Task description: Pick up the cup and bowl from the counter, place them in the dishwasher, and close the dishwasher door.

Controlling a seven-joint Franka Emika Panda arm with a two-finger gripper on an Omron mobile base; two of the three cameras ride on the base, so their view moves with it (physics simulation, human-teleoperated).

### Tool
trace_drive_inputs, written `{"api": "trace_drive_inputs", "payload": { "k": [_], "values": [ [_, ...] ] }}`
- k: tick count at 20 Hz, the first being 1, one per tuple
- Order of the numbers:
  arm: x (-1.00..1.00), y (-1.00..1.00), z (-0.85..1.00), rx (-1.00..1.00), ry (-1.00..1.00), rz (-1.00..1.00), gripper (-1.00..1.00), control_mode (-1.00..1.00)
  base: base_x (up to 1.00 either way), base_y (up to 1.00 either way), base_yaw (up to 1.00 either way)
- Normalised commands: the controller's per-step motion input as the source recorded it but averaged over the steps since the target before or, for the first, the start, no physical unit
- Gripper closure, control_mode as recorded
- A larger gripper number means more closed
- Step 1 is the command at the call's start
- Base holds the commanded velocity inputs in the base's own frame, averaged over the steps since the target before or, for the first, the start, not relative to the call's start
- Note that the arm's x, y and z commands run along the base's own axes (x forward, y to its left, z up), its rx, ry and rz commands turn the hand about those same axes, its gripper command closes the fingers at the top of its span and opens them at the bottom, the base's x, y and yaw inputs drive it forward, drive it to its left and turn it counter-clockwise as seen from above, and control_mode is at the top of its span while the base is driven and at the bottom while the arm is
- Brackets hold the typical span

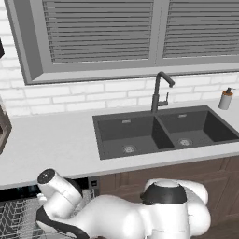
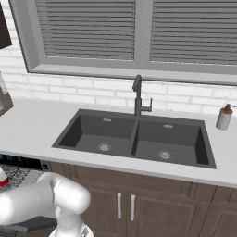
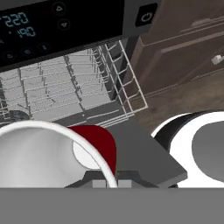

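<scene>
cup (image 3: 98,142) red, white rim | dishwasher (image 3: 65,26) black strip, teal digits, grey-white racks | counter (image 1: 51,140) light grey-white | sink (image 1: 158,130) dark grey | cabinets (image 2: 152,203) brown wood | wall (image 1: 93,95) white brick | dispenser (image 2: 224,118) light grey, orange collar

The red cup (image 3: 98,146), white rim and inside showing, fills the lower left of the hand view. Above it, the dishwasher (image 3: 65,26) shows its black strip with teal lights and grey-white wire racks (image 3: 70,89). The light counter (image 1: 56,140) crosses mid-frame in the base views.
</scene>
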Motion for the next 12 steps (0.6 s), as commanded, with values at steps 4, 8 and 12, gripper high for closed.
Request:
{"api": "trace_drive_inputs", "payload": {
  "k": [4,8,12],
  "values": [
    [0.00,0.00,-0.48,0.00,-0.03,0.00,1.00,-1.00,0.00,0.00,0.00],
    [0.10,0.00,-0.32,0.00,0.00,0.00,1.00,-1.00,0.00,0.00,0.00],
    [0.23,0.00,-0.40,0.00,0.00,0.03,1.00,-1.00,0.00,0.00,0.00]
  ]
}}
